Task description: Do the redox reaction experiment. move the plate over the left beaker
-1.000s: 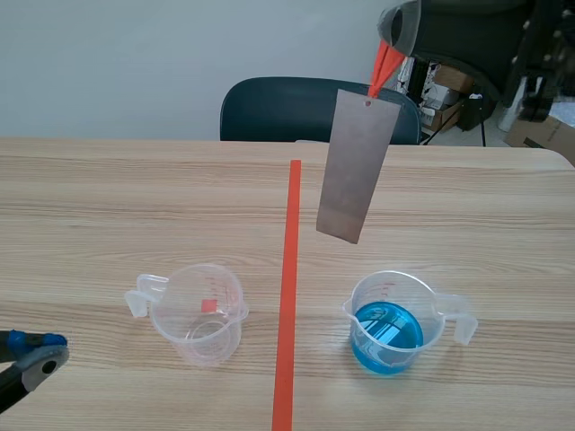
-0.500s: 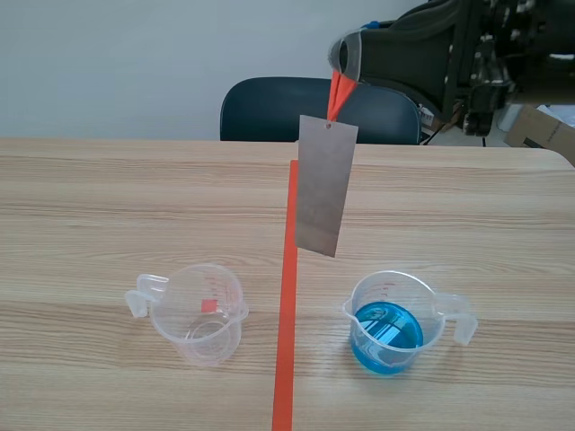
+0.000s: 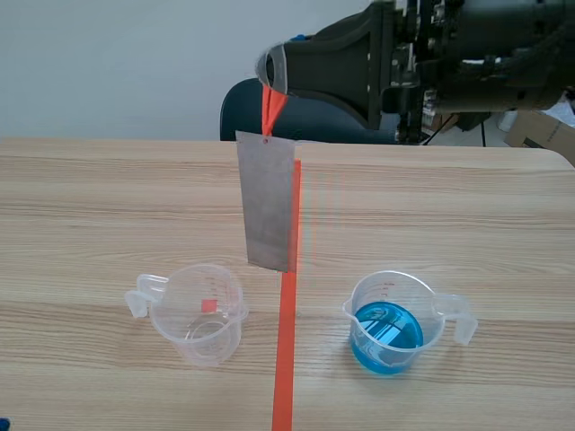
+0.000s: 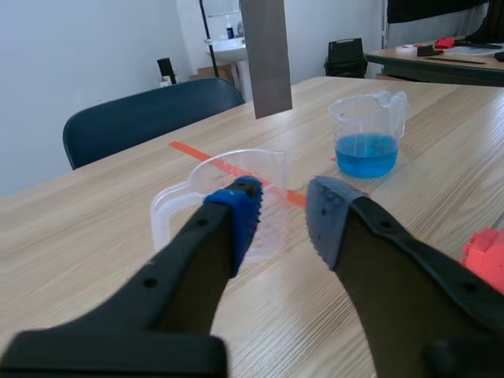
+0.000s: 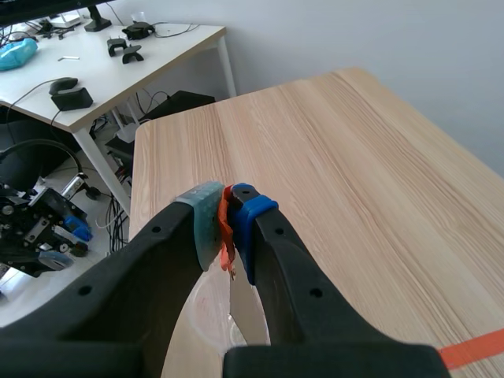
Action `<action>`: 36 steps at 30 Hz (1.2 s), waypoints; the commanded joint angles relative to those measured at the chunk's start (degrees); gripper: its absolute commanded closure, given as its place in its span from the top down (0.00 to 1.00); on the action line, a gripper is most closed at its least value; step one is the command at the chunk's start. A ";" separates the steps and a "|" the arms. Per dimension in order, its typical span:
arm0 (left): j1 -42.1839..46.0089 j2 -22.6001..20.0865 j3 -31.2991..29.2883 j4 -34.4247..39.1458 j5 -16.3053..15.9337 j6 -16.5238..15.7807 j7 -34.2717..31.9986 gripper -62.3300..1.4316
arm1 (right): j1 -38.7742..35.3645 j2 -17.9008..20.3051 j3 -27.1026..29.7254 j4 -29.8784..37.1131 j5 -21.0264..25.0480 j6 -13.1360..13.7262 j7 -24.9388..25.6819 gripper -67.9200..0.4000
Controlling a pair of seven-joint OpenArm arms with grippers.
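Note:
A grey metal plate (image 3: 269,202) hangs upright from an orange tag (image 3: 269,109). My right gripper (image 3: 270,75) is shut on that tag, high over the table's middle. The plate's lower edge is over the tape line, just right of and beyond the empty clear left beaker (image 3: 199,310). The right beaker (image 3: 388,325) holds blue liquid. In the right wrist view the tag (image 5: 224,230) is pinched in my right gripper (image 5: 227,219), with the plate (image 5: 241,315) below. My left gripper (image 4: 282,216) stands open, low, just short of the empty beaker (image 4: 264,169); the plate (image 4: 266,55) and blue beaker (image 4: 368,134) are beyond.
An orange-red tape line (image 3: 286,359) runs down the table's middle between the beakers. A dark blue chair (image 3: 247,108) stands behind the far edge. A red object (image 4: 488,256) lies on the table beside my left gripper.
The right arm has carried the hanging plate leftward, from above the right beaker's side to the tape line. My left gripper has dropped out of the scene view's bottom left corner.

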 commanded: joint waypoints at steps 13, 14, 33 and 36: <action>-3.61 6.03 -0.35 1.03 -0.55 -0.74 8.26 1.00 | 1.11 -12.90 1.44 0.22 -4.85 0.70 -8.31 0.01; -3.58 6.54 -0.35 1.03 -0.55 -0.74 9.42 1.00 | 1.11 -13.42 1.44 0.22 -5.29 0.70 -8.35 0.01; -1.60 9.38 -1.97 -6.16 -1.20 -3.96 4.70 1.00 | 1.09 -18.23 -0.72 0.20 -11.47 0.70 -8.33 0.01; -0.44 10.60 -3.37 -8.57 -1.16 -3.45 -0.59 1.00 | 1.09 -18.23 -2.12 0.20 -11.93 0.70 -8.04 0.01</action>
